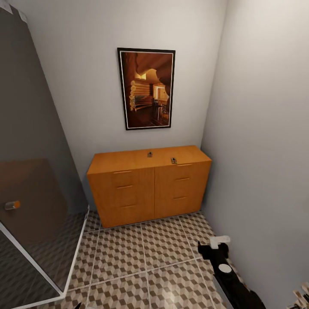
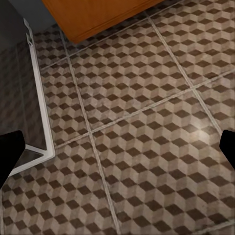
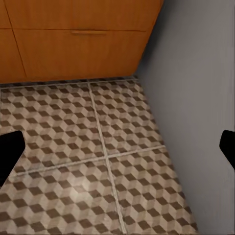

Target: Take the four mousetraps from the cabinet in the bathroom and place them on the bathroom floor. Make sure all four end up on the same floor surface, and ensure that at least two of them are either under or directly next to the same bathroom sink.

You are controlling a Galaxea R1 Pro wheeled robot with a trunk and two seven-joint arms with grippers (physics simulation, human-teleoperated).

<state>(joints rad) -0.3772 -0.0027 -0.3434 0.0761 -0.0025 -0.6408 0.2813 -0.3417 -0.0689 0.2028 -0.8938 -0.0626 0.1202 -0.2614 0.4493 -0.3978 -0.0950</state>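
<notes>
The orange-brown cabinet stands against the far wall, all its drawers closed. Two small mousetraps lie on its flat top, one near the middle and one further right by the front edge. The cube-patterned bathroom floor stretches between me and the cabinet. My left gripper hangs open over bare tiles, near the cabinet's lower left corner. My right gripper is open too, above the tiles beside the cabinet's right end. My right arm reaches in low at the right. The bathroom sink is out of view.
A glass shower enclosure with a white floor frame takes up the left side. A grey wall runs close along the right, meeting the cabinet's end. A framed picture hangs above the cabinet.
</notes>
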